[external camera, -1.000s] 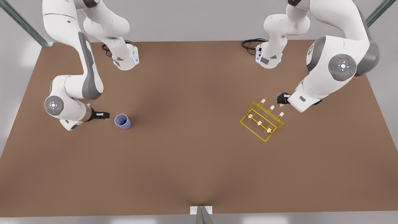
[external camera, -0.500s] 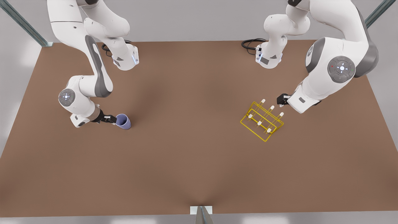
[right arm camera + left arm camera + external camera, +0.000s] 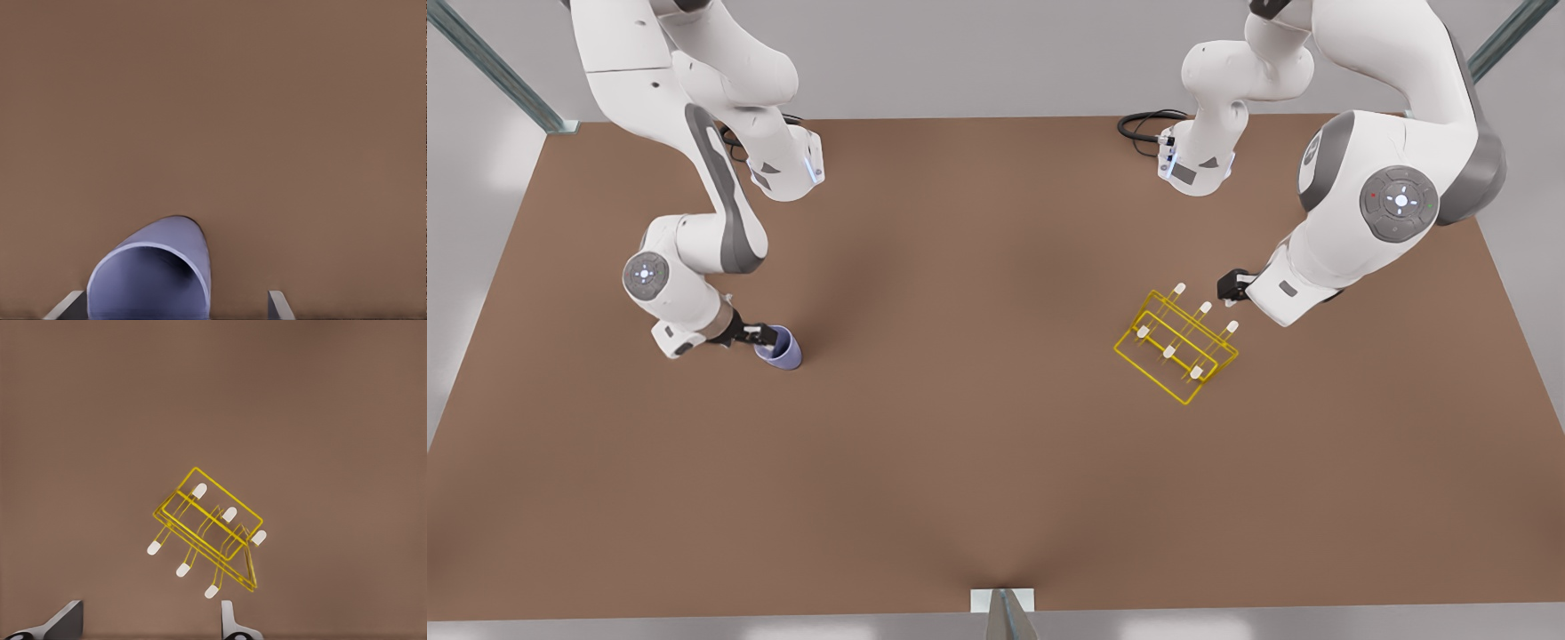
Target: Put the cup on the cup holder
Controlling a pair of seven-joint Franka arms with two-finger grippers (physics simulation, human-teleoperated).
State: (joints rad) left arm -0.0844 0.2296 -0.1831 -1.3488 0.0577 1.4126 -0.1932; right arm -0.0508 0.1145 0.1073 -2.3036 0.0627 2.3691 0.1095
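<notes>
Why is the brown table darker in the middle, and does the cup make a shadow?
In the front view, a soft dark patch spreads across the middle of the table, with no sharp edges. The cup casts only a faint smudge at its base. In the right wrist view, the table looks evenly lit around the cup.

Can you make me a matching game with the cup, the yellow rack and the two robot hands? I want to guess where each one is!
Things:
1. cup
2. cup holder
3. right gripper
4. left gripper

Clues:
A. yellow wire, six white-tipped pegs
B. open, at the cup's rim
C. lavender-blue, standing on the table at the front view's left
D. open, beside the rack at the front view's right

Pairs: 1-C, 2-A, 3-B, 4-D
</notes>
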